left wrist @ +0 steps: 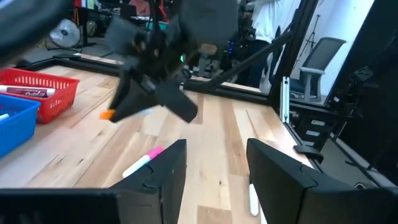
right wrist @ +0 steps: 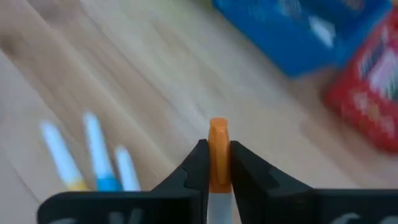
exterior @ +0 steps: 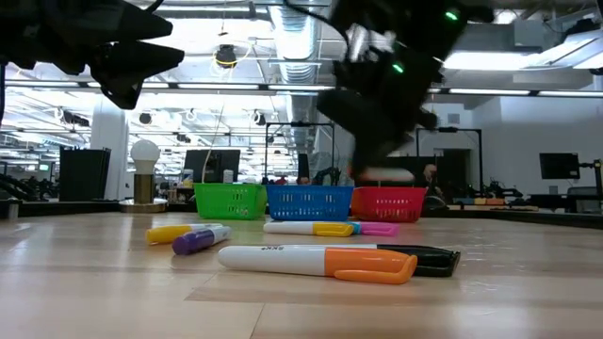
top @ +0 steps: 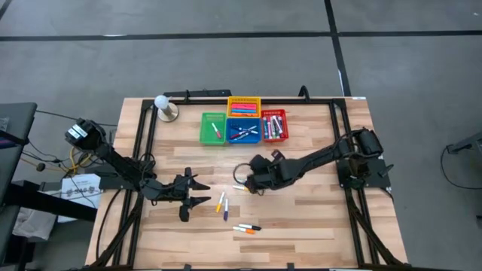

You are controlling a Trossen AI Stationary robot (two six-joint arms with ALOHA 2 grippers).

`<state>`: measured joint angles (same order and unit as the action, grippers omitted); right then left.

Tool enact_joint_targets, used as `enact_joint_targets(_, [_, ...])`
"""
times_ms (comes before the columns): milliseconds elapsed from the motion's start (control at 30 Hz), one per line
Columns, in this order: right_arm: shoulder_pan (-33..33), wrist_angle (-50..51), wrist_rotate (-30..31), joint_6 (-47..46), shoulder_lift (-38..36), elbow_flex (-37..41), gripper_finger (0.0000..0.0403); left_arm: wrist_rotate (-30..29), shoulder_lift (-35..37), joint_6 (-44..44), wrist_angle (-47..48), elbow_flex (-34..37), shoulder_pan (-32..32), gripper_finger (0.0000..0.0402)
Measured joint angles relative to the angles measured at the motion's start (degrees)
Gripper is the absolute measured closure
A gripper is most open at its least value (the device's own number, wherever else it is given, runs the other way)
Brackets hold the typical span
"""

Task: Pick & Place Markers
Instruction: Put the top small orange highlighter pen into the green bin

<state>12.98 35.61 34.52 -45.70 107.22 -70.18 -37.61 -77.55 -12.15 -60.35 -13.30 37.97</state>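
Orange shows between the fingers of the right end effector [right wrist: 218, 163] — it is clamped on a marker with an orange cap [right wrist: 218, 152], held clear above the wooden tabletop [top: 301, 218] near its middle, a little in front of the baskets. In the left wrist view that same marker's orange tip pokes out from the dark end effector across the way.

The left end effector [top: 197, 191] sits low over the tabletop's left half with its fingers [left wrist: 163, 180] partly open and nothing between them.

Loose markers lie on the wood: a yellow-capped one [top: 221, 202] and a purple-capped one [top: 225, 210] side by side just right of the left end effector, and nearer the front edge an orange-capped marker [exterior: 320, 261] beside a black one [exterior: 433, 260]. A pink-capped marker [left wrist: 142, 162] lies just ahead of the left fingers.

At the back stand 4 small baskets: green [top: 212, 129], blue [top: 243, 131] and red [top: 275, 126] in a row, touching or nearly so, with a yellow one [top: 243, 106] behind the blue. All 4 have markers inside, though the green one holds only 1 or 2. A lamp with a round white bulb [top: 165, 108] stands left of the green basket.
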Motion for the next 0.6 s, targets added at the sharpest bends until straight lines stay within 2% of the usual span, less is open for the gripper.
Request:
enact_joint_targets(200, [-5.5, -4.0, -0.9, 12.7, 0.0, -8.1, 0.0371, 0.0, -0.2, 0.1, 0.1, 0.0, -0.8, 0.0234])
enact_joint_targets(367, [-11.5, -17.4, -8.2, 23.5, 0.0, -12.0, 0.0371, 0.0, -0.2, 0.1, 0.1, 0.0, -1.0, 0.0234])
enact_joint_targets(600, [-19.6, -29.7, -15.3, 26.3, 0.3, -12.7, 0.0363, -0.1, -0.2, 0.2, 0.1, 0.0, -1.0, 0.0234])
